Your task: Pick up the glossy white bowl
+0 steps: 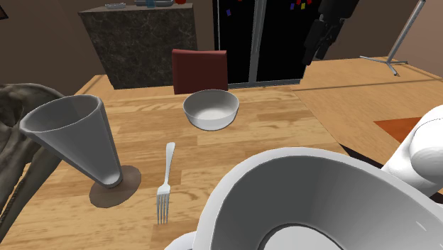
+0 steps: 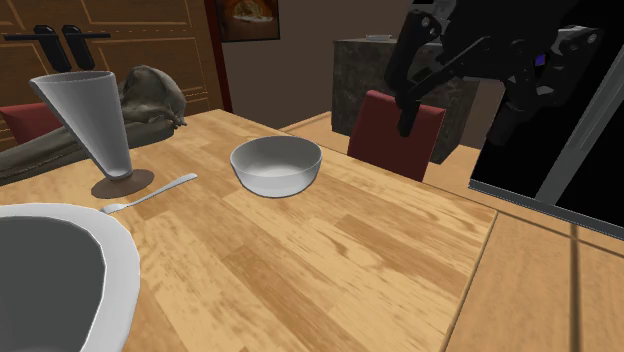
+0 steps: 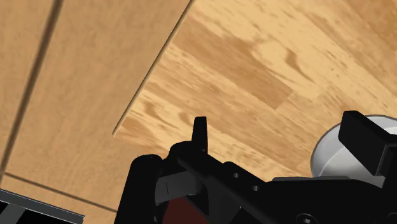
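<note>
Shoulder view: the gripper point(image 1: 316, 44) hangs above the far edge of the table point(image 1: 284, 121). The bowl point(image 1: 211, 109) sits mid-table, below and toward that view's left of it. Second exterior view: the bowl point(image 2: 276, 165) is round, glossy grey-white, empty and upright, so no axis matters. Wrist view: the jaws stand apart, with the bowl point(image 3: 334, 153) peeking past one finger.

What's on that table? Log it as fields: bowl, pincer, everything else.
target: small white bowl, upright, mid-table
pincer: open, empty, raised, apart from the target
fork: flat, beside the cup
cup: cone-shaped, upright on a round base
large white bowl: nearest the shoulder camera
chair: red, at the table's far edge
</note>
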Robot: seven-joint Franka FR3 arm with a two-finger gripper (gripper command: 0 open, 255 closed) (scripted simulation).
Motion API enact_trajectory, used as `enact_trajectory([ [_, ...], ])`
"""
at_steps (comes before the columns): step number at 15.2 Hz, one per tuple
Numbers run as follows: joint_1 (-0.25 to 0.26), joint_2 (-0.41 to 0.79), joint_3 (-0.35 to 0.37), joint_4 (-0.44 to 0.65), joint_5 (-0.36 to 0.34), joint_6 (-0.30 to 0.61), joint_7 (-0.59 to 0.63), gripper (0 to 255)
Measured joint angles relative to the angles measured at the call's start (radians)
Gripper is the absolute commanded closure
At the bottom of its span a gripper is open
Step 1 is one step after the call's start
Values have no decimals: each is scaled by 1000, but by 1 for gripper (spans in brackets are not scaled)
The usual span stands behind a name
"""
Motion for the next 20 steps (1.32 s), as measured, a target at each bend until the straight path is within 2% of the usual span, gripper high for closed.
enact_trajectory([
  [2,3,13,3,0,6,14,1,0],
  [10,43,239,45,32,89,219,15,0],
  [20,94,588,100,211,176,414,26,0],
])
